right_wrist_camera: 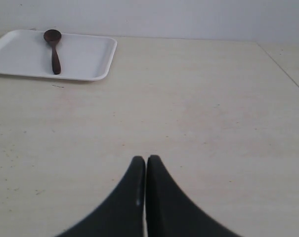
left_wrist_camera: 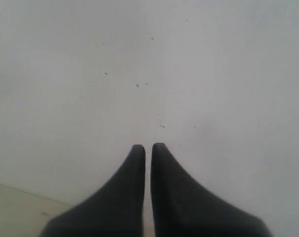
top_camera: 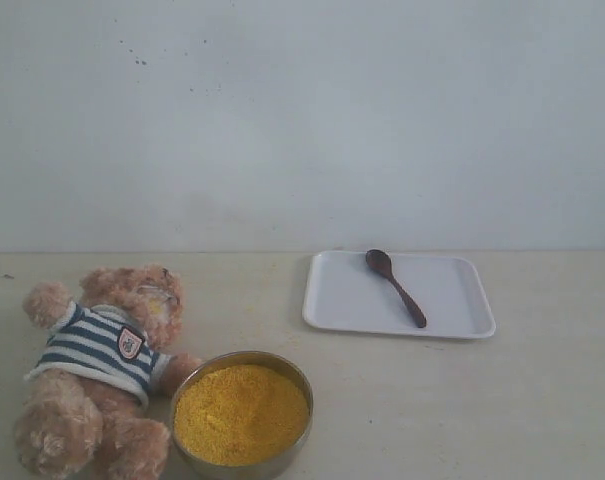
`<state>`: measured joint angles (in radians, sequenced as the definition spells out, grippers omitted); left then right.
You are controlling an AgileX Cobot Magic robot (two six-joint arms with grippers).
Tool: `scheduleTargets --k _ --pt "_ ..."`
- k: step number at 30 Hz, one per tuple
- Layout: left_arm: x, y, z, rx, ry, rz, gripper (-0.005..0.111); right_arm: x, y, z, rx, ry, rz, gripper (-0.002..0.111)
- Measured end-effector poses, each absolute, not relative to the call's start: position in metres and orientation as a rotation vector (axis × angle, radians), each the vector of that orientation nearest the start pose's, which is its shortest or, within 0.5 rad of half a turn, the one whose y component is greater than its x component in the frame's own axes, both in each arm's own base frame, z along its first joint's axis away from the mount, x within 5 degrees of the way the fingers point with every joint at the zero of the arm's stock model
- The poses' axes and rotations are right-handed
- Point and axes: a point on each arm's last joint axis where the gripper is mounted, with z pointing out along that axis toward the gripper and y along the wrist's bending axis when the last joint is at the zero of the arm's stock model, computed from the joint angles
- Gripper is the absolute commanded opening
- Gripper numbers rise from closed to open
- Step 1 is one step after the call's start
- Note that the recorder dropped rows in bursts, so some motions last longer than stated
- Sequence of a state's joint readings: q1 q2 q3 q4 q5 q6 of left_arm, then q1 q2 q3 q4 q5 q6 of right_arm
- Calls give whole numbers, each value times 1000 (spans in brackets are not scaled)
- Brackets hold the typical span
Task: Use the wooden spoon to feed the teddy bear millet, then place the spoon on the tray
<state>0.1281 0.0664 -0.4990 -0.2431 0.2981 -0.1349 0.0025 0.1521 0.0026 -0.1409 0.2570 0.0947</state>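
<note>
The teddy bear [top_camera: 102, 375] in its striped shirt lies on the table at the front left. Beside it stands a round steel bowl [top_camera: 282, 462] full of yellow millet [top_camera: 240, 412]. The wooden spoon [top_camera: 395, 287] [right_wrist_camera: 54, 49] lies on the white tray [top_camera: 452, 300] [right_wrist_camera: 85, 57] at the back right, bowl end toward the wall. Neither gripper shows in the exterior view. My left gripper [left_wrist_camera: 148, 147] is shut, empty, facing the white wall. My right gripper [right_wrist_camera: 146, 159] is shut and empty over bare tabletop, well short of the tray.
A white wall [top_camera: 302, 120] runs along the back of the beige table [top_camera: 502, 400]. In the right wrist view the table's edge [right_wrist_camera: 285, 69] runs diagonally on the side away from the tray.
</note>
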Motion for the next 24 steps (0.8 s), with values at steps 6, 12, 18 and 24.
scheduleTargets --k 6,12,18,24 --pt "4 -2 341 -141 1313 -96 4 65 -3 180 -17 1893 -61 0" --pt "11 -2 330 -59 1346 -81 4 65 -3 180 -17 1893 -61 0" --pt "24 -3 304 -64 1432 -119 4 65 -3 180 -17 1893 -61 0" --pt "25 -5 302 -18 1443 -191 4 65 -3 180 -17 1893 -61 0"
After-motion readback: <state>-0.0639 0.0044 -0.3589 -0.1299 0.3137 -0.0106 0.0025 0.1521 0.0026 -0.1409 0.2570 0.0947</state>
